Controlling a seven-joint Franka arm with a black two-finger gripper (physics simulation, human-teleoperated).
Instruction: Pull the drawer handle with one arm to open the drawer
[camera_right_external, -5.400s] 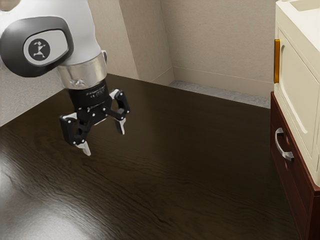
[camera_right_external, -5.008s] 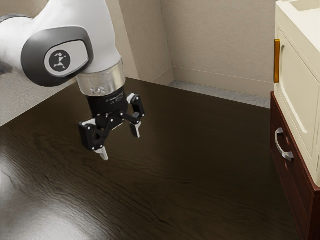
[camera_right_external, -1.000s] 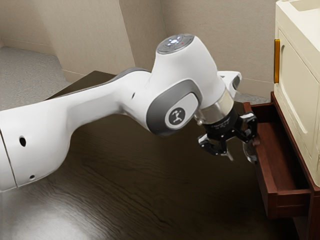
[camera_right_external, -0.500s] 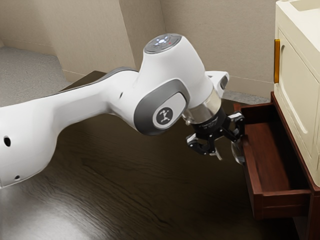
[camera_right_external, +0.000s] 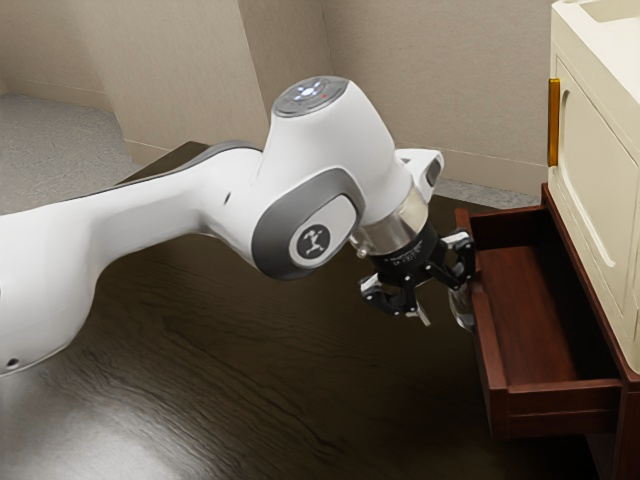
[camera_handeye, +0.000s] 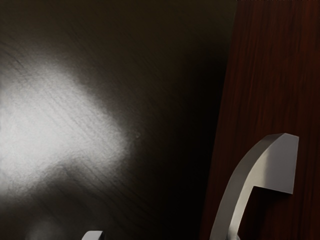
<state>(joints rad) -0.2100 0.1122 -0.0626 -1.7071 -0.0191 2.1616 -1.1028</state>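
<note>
- Beige walls (camera_right_external: 430, 85) rise behind a dark wood table (camera_right_external: 300, 410), whose far edge slants toward two o'clock in the exterior view.
- Robot arm (camera_right_external: 135, 220), reaching in from nine o'clock, brings its black jaws (camera_right_external: 444, 308) to the drawer (camera_right_external: 485, 350), which stands open at four o'clock.
- Jaws are parted, clamped on nothing: the finger toward three o'clock is at the drawer's silver handle (camera_handeye: 272, 160), the other well apart from it.
- Tight quarters lie toward three o'clock, where the drawer front rises beside the jaws; room to move stretches over the table toward seven.
- Exterior view takes in the drawer's floor and walls beneath a cream cabinet (camera_right_external: 595, 160); wrist view details the handle's curved bar and squared end against red-brown wood.
</note>
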